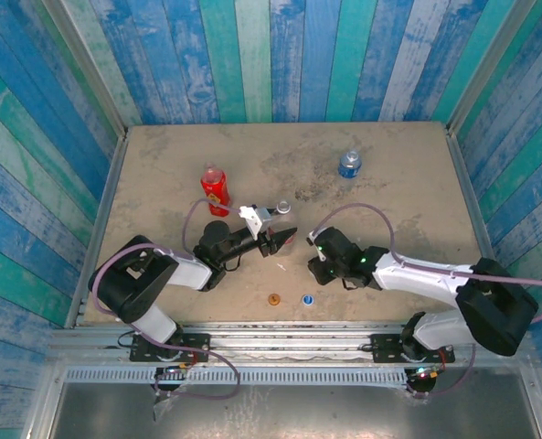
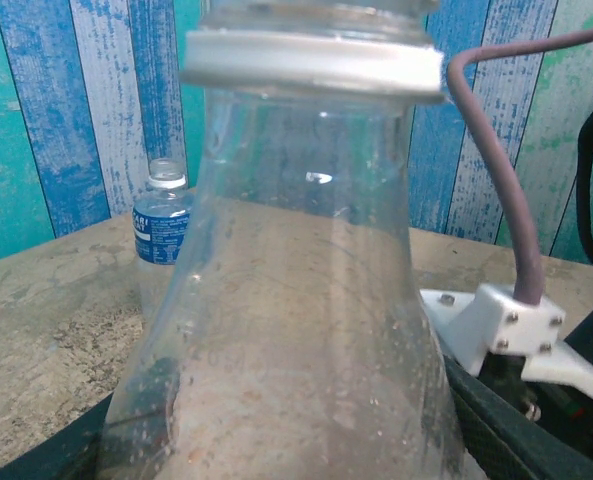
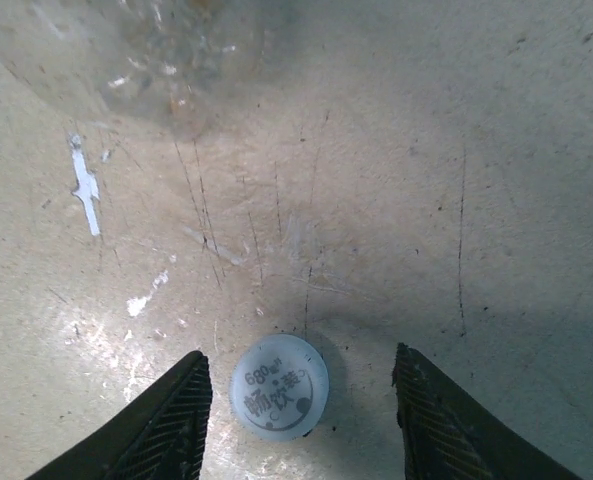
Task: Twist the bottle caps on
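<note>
My left gripper (image 1: 285, 238) is shut on the clear bottle (image 2: 296, 300), whose shoulder fills the space between the dark fingers (image 2: 36, 450); its neck ring is bare, with no cap on it. My right gripper (image 3: 298, 385) is open, pointing down at the table. The white cap (image 3: 279, 388) lies flat between its fingers, nearer the left one, touching neither. The orange cap (image 1: 274, 299) and the blue cap (image 1: 306, 298) lie near the front edge. The all-red bottle (image 1: 215, 189) stands at the back left. The blue-label bottle (image 1: 349, 164) stands at the back right.
A small white scrap (image 1: 282, 268) lies on the table between the two grippers. The clear bottle's base (image 3: 166, 60) hangs just beyond the white cap. The right arm's camera mount and purple cable (image 2: 501, 320) sit close to the held bottle.
</note>
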`<state>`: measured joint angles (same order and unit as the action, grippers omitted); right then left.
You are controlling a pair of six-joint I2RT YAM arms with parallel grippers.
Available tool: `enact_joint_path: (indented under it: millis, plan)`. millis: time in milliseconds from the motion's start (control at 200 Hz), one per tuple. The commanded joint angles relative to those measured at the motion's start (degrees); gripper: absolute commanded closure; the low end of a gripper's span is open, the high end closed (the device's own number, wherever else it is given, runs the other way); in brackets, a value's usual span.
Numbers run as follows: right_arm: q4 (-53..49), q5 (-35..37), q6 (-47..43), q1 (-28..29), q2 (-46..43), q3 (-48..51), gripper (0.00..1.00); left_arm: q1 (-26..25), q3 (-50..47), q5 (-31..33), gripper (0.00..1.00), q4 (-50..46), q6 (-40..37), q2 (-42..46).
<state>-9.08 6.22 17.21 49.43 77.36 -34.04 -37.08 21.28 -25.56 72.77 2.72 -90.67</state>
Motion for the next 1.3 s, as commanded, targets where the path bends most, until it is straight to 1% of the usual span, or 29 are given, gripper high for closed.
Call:
enact_joint_path:
  millis: [0, 335, 591, 811, 1046, 1297]
  plan:
    - [1.17, 0.67, 0.98, 0.62, 1.26, 0.48, 0.52, -0.19, 0.47, -0.06, 0.38, -3.02, 1.21, 0.24]
    - [1.61, -0.51, -1.21, 1.37, 4.93, 0.21, 0.53, -0.18, 0.96, 0.73, 0.38, -4.52, 0.79, 0.0]
    - [0.89, 0.83, -1.48, 1.63, 6.83, -0.21, 0.63, -0.19, 1.22, 0.86, 0.38, -4.72, 1.15, -0.19]
    - [-0.81, 1.63, -1.74, 1.63, 4.83, -0.69, 0.65, -0.19, 1.41, 0.95, 0.37, -5.01, 0.97, -0.22]
    - [-7.38, 4.14, -1.89, 1.4, -0.63, -4.09, 0.65, -0.19, 2.92, 0.87, 0.37, -4.31, 1.28, -1.94]
    - [-19.8, 6.02, -1.82, 1.1, -3.64, -13.42, 0.64, -0.19, 3.51, 0.6, 0.37, -4.98, 1.15, -2.28]
